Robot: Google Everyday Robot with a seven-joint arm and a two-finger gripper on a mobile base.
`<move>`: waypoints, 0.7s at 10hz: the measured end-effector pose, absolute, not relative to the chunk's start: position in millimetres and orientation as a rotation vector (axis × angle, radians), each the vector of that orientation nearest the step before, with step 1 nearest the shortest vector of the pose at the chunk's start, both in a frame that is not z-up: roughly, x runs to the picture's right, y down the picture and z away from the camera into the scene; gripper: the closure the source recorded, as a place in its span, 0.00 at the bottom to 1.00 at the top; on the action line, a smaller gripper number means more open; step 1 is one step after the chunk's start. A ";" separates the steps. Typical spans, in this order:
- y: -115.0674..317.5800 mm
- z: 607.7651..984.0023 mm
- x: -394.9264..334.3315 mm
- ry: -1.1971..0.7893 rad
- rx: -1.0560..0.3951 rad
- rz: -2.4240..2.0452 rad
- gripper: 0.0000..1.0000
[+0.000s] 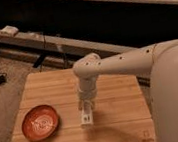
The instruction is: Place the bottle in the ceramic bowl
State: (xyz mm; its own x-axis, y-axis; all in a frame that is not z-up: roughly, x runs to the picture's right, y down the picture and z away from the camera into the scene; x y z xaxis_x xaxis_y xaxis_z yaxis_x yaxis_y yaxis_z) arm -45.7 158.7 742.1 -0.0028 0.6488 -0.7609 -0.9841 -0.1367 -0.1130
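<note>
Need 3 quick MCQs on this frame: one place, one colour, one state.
1. Where does the ceramic bowl sit on the wooden table?
A. Near corner at the picture's left
B. Far corner at the picture's right
C. Dead centre

2. What colour is the bowl?
A. Blue
B. Orange-red
C. Green

3. Where is the bottle?
A. Inside the bowl
B. Outside the bowl, at the pincer, mid-table
C. On the floor

Answers:
1. A, since the bowl is close to the table's near left edge.
2. B, since the glaze is orange-red with a pale swirl at the centre.
3. B, since the bowl holds nothing and the bottle shows at the pincer's tip, to the right of the bowl.
</note>
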 end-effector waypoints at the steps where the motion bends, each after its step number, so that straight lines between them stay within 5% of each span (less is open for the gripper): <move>1: 143.9 731.6 -66.2 0.488 -0.810 1.502 1.00; 7: 131.9 690.9 -193.2 0.254 -0.821 1.169 1.00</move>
State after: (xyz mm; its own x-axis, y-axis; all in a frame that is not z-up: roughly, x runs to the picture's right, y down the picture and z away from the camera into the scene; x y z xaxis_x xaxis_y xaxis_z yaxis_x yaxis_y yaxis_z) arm -193.2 131.9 690.9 0.4018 0.7127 -0.5751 -0.8869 0.1466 -0.4380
